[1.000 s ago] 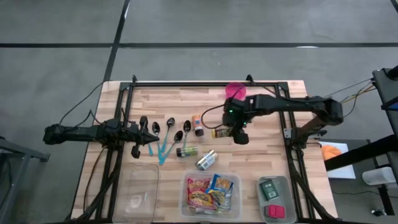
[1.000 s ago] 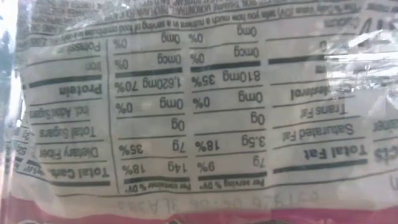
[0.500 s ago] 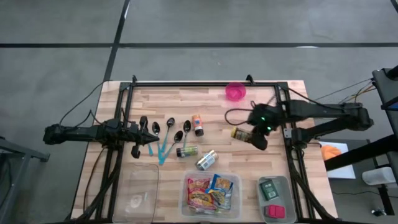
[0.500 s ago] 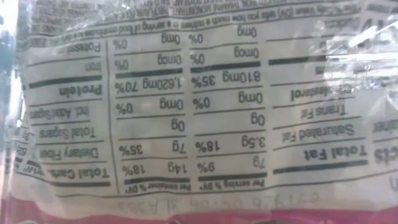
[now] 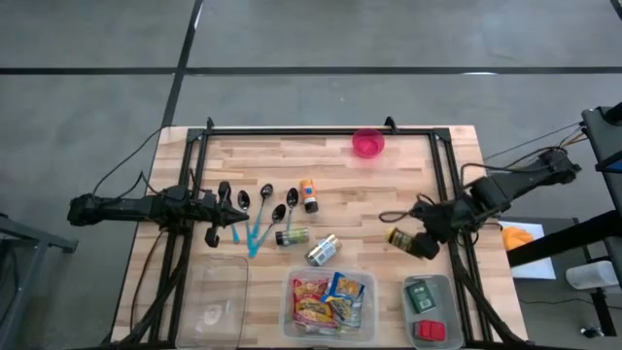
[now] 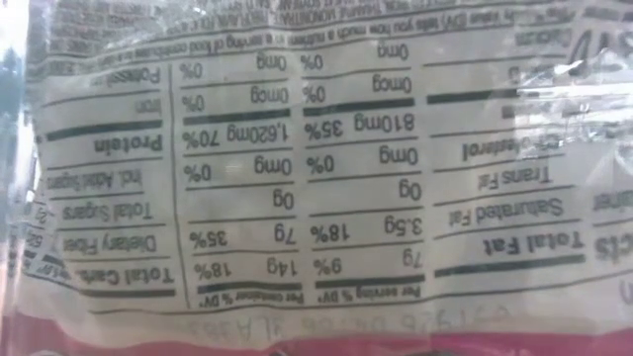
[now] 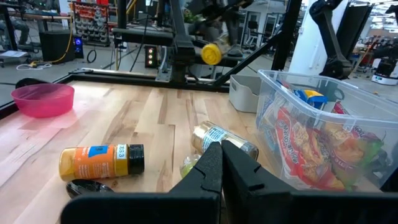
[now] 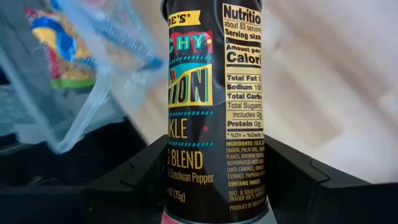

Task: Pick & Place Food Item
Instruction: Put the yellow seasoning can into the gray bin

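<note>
A dark spice jar (image 8: 214, 106) with a yellow cap (image 5: 396, 235) hangs over the table's right side, and my right gripper (image 5: 420, 243) is shut on it. The left wrist view shows that jar (image 7: 211, 53) far off, in the air. My left gripper (image 5: 233, 206) stays shut and level at the table's left, by the spoons (image 5: 265, 197). A clear bin (image 5: 328, 331) of food packets stands at the near edge. A packet's nutrition label (image 6: 297, 178) fills the low view. My right gripper pinches the jar's lower body (image 8: 186, 186) between its two fingers (image 8: 130, 180), one on each side of the label. The jar runs along the fingers, its capped end pointing away from the wrist. It is lifted clear of the table, tilted down.
On the wood lie an orange bottle (image 5: 309, 194), a black-capped green jar (image 5: 292, 236) and a tin can (image 5: 323, 250). A pink bowl (image 5: 368, 143) sits at the far edge. A small bin (image 5: 431, 309) and an empty clear bin (image 5: 219, 301) stand at the near edge.
My right gripper has carried the jar from the table's middle toward the right and near edges, clear of the wood. Its wrist has rolled along the way, and the jar has turned with it.
</note>
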You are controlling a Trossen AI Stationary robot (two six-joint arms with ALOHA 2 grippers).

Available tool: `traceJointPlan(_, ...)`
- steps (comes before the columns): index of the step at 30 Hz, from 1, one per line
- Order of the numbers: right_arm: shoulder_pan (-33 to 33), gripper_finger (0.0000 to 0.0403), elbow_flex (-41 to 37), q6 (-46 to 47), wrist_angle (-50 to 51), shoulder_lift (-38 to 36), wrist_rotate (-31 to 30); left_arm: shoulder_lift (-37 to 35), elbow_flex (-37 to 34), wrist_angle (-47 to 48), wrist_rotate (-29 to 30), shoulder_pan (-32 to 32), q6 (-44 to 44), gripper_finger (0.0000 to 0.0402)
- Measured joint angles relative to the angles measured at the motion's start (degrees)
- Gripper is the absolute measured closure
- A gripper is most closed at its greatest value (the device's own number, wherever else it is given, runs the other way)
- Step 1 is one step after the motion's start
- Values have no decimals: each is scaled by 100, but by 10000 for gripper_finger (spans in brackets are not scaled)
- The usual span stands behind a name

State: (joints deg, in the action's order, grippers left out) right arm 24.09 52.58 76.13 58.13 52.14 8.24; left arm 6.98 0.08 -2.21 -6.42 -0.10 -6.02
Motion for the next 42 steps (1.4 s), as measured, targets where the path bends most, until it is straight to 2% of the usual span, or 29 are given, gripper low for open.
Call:
traceJointPlan(4,854,192,113,1344,1,19,-351,-1,-1,0,0,0,0,401)
traceJointPlan(9,2017,191,287,3050,-1,174,-1117,-2,-1,1,0,0,0,401)
traceJointPlan(13,2831,191,509,4176,0,540,-1652,-2,0,-1,0,2,0,401)
traceJointPlan(16,3195,191,716,4666,32,946,-1743,-1,-2,-1,0,0,0,401)
traceJointPlan(28,3472,191,2048,4997,1260,2904,-1009,-2,-2,-1,0,2,0,401)
traceJointPlan(42,3782,191,2627,4993,1357,4684,-976,-2,0,-1,0,2,0,401)
